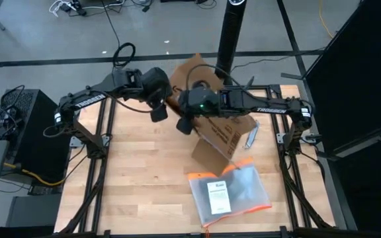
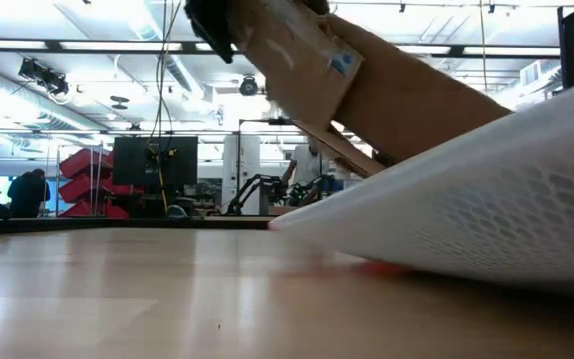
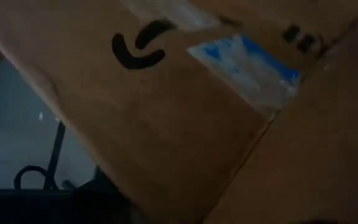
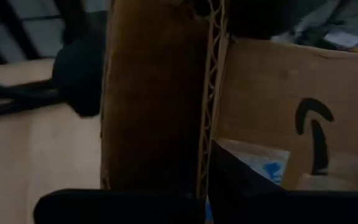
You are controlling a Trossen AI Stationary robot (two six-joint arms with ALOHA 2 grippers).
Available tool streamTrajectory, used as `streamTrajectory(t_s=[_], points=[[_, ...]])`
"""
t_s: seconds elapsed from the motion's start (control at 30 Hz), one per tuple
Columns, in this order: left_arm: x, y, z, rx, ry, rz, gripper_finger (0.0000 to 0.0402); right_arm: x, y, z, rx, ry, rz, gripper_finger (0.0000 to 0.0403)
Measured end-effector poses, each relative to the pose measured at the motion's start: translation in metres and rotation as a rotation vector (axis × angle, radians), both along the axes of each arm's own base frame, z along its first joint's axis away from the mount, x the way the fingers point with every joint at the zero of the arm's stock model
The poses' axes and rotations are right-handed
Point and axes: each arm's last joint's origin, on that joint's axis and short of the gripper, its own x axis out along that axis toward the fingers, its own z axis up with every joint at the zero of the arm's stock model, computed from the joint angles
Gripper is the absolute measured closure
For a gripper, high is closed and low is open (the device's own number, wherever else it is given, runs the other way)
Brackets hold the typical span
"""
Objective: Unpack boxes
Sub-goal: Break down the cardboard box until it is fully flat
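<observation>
Between the left gripper (image 1: pixel 159 111) and the right gripper (image 1: pixel 185 123), above the far middle of the table (image 1: pixel 144 172), hangs the brown cardboard box (image 1: pixel 222 129), tilted, clear of the wood, one open flap reaching toward the table's far edge. Right gripper clamped fully shut on a corrugated wall edge of the box (image 4: pixel 213 99), with the cardboard's fluting right past its fingers. Left gripper about halfway open, pressed close against the box's outer face; cannot tell whether it truly grips the cardboard. Just past the left gripper: a black printed curve and a blue-and-white label (image 3: pixel 247 62) on the box face. Below the right gripper and nearer the table's front edge, a flat clear pouch (image 1: pixel 230 192) with an orange edge, lying on the wood under the box's lowest corner.
</observation>
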Motion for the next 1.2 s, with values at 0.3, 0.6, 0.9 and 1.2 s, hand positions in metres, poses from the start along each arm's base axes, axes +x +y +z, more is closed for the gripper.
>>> streamTrajectory(t_s=[0.3, 0.6, 0.9, 1.2], points=[[-0.004, -0.004, 0.003, -0.026, -0.022, -0.002, 0.0204, -0.015, -0.003, 0.024, 0.009, -0.091, 0.082, 0.0403], [-0.01, -0.012, 0.03, -0.014, -0.187, -0.047, 0.0204, -0.044, -0.008, 0.063, 0.121, -0.288, 0.166, 0.0403], [-0.069, -0.029, 0.089, 0.071, -0.416, -0.067, 0.0204, -0.019, -0.008, 0.077, 0.187, -0.592, 0.247, 0.0401], [-0.068, -0.03, 0.076, 0.04, -0.354, -0.062, 0.0204, -0.005, -0.003, 0.059, 0.255, -0.503, 0.371, 0.0282]])
